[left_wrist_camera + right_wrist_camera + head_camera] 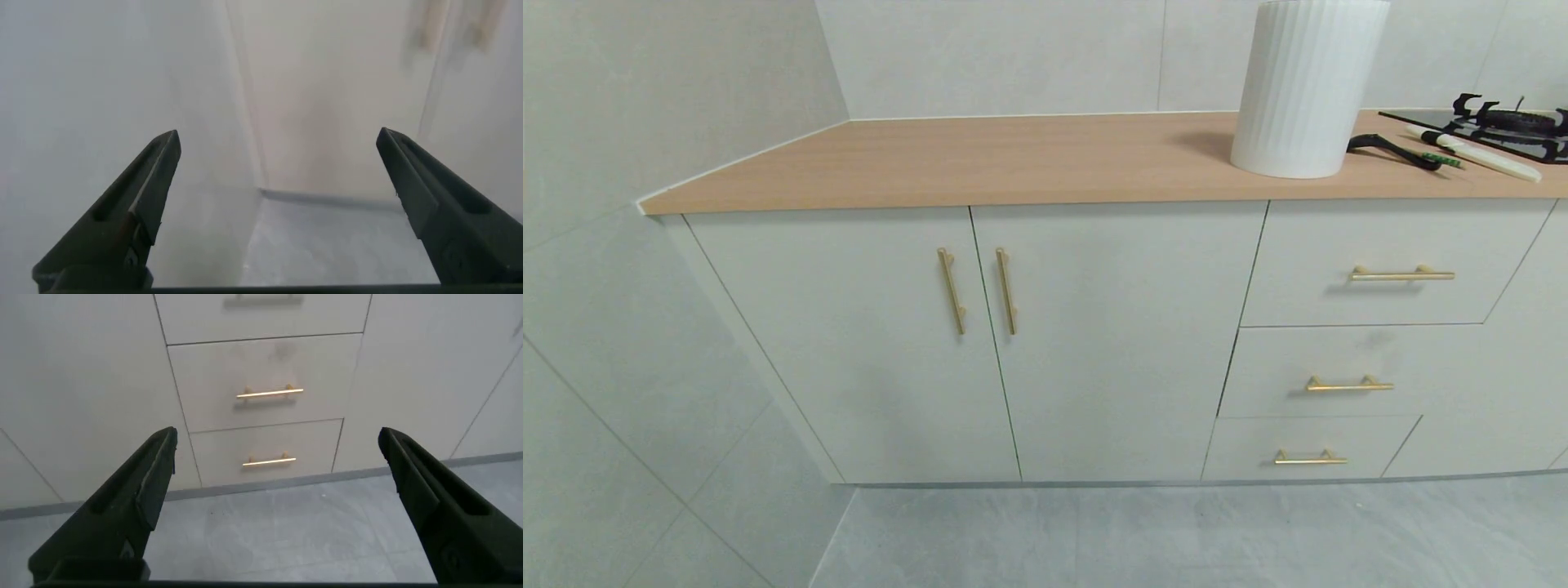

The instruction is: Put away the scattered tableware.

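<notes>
Wood-grain laminate is forming the long countertop (980,159), and the scattered tableware is lying on it. A black curved-handled utensil (1392,151) is resting flat just beside a tall white ribbed cylindrical container (1303,90). A long cream-handled utensil (1485,156) is lying slantwise next to it, near the black iron stove grate (1515,122). How far these pieces are lying from either set of fingers cannot be told. The left gripper (278,135) is pointing forward and slightly downward, its two dark tapered fingers (147,196) standing wide apart and gripping no object. Beyond their tips, in the gap between them, a pale wall and a white cabinet front (343,98) are meeting the grey tiled floor (327,245). The right gripper (275,433) is tilting the same way, and its dark fingers (139,490) are also spreading wide, closing on no object and touching none. Straight ahead between these fingers, the brass bar handle of the middle drawer (270,393) and the brass bar handle of the bottom drawer (268,461) are showing one over the other, well beyond the fingertips. The floor is stretching out nearer to the fingers than the drawer fronts.
</notes>
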Controlling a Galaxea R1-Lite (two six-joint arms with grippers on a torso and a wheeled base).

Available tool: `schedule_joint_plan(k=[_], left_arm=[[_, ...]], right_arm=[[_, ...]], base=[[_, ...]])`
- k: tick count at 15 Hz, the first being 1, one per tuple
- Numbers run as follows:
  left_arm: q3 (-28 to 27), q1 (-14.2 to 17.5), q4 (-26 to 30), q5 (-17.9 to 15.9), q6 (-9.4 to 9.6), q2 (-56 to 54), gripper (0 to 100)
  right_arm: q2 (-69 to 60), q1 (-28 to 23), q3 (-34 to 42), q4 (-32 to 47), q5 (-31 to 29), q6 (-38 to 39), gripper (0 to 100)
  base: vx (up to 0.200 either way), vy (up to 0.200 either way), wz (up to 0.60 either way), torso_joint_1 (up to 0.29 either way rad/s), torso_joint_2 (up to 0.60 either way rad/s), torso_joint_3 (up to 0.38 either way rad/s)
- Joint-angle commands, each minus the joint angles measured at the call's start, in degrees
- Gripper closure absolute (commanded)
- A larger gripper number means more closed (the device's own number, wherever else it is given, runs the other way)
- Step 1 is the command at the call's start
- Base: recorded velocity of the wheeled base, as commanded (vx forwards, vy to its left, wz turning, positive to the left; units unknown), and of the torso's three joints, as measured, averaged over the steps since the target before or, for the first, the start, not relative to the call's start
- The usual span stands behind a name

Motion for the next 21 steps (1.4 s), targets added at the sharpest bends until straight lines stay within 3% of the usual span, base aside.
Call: schedule_joint_plan(k=[1, 4, 5, 10, 12, 21], left_arm=[[1.8, 0.0, -0.2, -3.9, -1.48, -0.1, 0], [1.8, 0.0, 1.6, -11.7, -6.14, -0.1, 0], [1.8, 0.0, 3.0, -13.5, -6.4, 0.0, 0], [1.8, 0.0, 2.6, -13.9, -6.49, -0.1, 0], [1.8, 0.0, 2.6, -13.8, -8.33, -0.1, 0], [1.8, 0.0, 2.6, -13.8, -8.42, 0.0, 0]], right_arm=[[0.1, 0.0, 0.5, 0.1, 3.6, 0.0, 0], [0.1, 0.0, 0.4, 3.0, 6.8, -0.4, 0], [0.1, 0.0, 0.4, 2.9, 6.9, -0.4, 0], [0.1, 0.0, 0.4, 2.8, 7.0, -0.5, 0], [0.1, 0.0, 0.4, 2.8, 7.0, -0.6, 0], [0.1, 0.0, 0.4, 2.7, 7.0, -0.3, 0]], base=[[0.0, 0.0, 0.0, 0.0, 0.0, 0.0], [0.0, 0.0, 0.0, 0.0, 0.0, 0.0], [0.0, 0.0, 0.0, 0.0, 0.0, 0.0], [0.0, 0.0, 0.0, 0.0, 0.0, 0.0], [0.0, 0.0, 0.0, 0.0, 0.0, 0.0], [0.0, -0.022, 0.0, 0.001, 0.0, 0.0]])
